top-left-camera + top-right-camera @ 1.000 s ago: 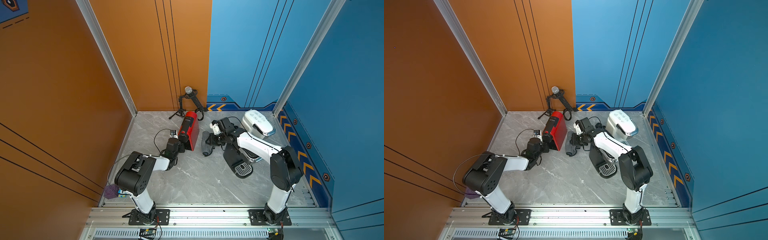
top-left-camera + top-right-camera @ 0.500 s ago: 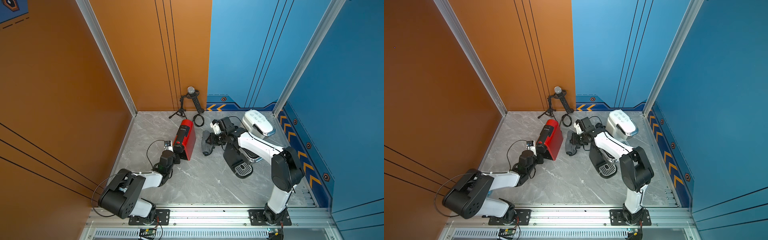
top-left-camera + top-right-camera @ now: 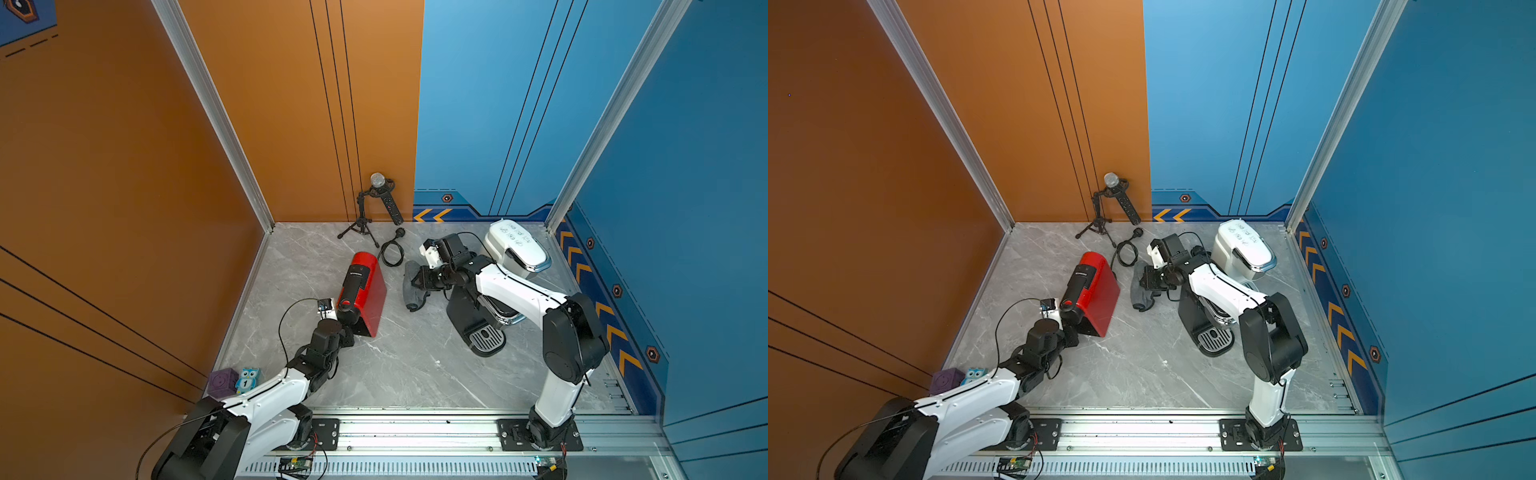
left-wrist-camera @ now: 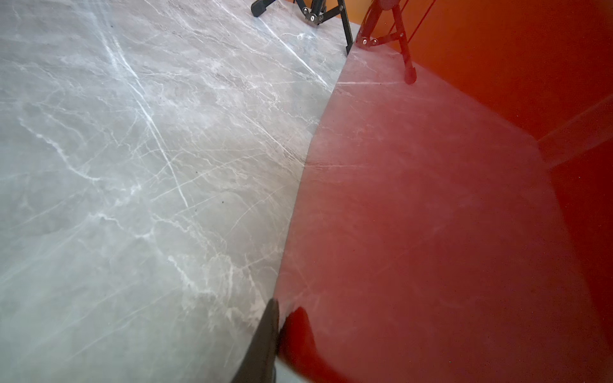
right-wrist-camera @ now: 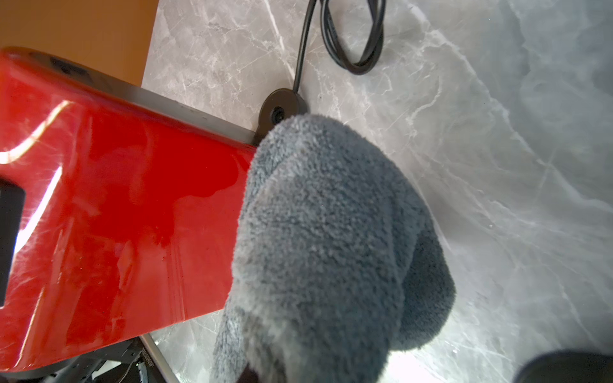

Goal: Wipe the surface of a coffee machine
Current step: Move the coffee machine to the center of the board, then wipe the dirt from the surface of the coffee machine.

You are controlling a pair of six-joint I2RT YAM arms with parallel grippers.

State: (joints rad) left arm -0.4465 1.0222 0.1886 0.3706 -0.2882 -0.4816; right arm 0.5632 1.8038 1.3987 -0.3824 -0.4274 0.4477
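Note:
The red coffee machine stands upright on the grey marble floor, left of centre. My left gripper is at its near, black-nosed end, shut on the machine's lower edge. In the left wrist view one dark finger lies against the glossy red wall; the other is hidden. My right gripper is shut on a grey fluffy cloth. The cloth hangs just right of the red machine, and I cannot tell whether it touches it.
A black coffee machine stands under my right arm, with a white one behind it. A microphone tripod and a coiled black cable sit by the back wall. A purple cube and an owl toy rest at front left.
My left arm has drawn back toward the front rail, pulling the whole red machine with it. The right arm and cloth have barely moved.

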